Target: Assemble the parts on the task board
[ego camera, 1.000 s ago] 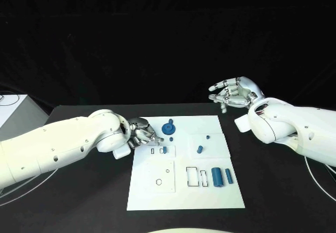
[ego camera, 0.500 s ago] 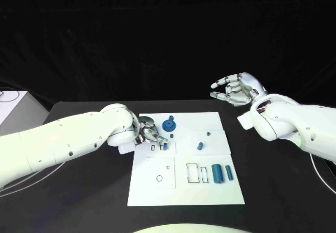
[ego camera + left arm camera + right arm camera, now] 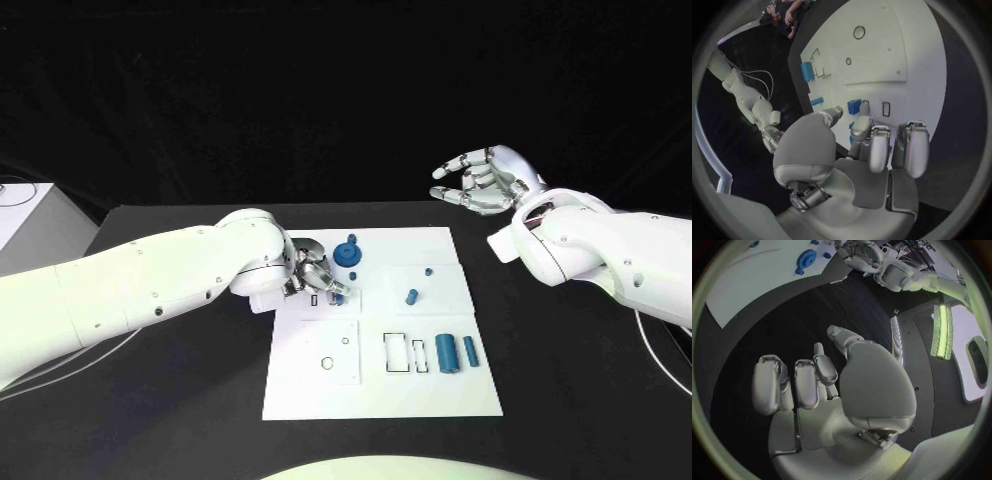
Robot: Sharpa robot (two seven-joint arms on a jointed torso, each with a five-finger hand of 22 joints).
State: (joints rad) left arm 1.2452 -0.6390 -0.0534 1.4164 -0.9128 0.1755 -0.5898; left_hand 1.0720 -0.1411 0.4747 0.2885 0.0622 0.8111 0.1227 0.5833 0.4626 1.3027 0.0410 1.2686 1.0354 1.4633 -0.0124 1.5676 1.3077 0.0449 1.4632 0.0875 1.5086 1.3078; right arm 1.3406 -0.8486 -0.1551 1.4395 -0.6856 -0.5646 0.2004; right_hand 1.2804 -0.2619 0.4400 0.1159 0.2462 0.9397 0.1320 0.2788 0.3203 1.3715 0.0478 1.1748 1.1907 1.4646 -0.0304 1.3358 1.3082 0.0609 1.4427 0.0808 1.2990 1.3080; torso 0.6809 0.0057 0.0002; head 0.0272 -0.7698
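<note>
The white task board (image 3: 433, 395) lies mid-table. My left hand (image 3: 307, 276) hovers over its far-left part, and the thumb and a finger are above a small blue part (image 3: 336, 297) (image 3: 854, 106) beside two narrow slots (image 3: 315, 298). A blue gear (image 3: 348, 256) (image 3: 806, 259) stands just behind that hand. Further right lie a small blue peg (image 3: 413, 296), a tiny blue dot (image 3: 428, 270) and two blue cylinders (image 3: 447, 353) (image 3: 807, 71) side by side. My right hand (image 3: 486, 184) (image 3: 817, 390) is raised beyond the board's far right corner, fingers apart and holding nothing.
A raised white plate (image 3: 329, 355) with small holes covers the board's near-left area, with outlined rectangular recesses (image 3: 394, 352) to its right. A white box (image 3: 22, 225) stands at the table's left edge. Black table surface surrounds the board.
The camera shifted. My left hand has moved slightly right above the small blue part by the slots. My right hand has hardly moved.
</note>
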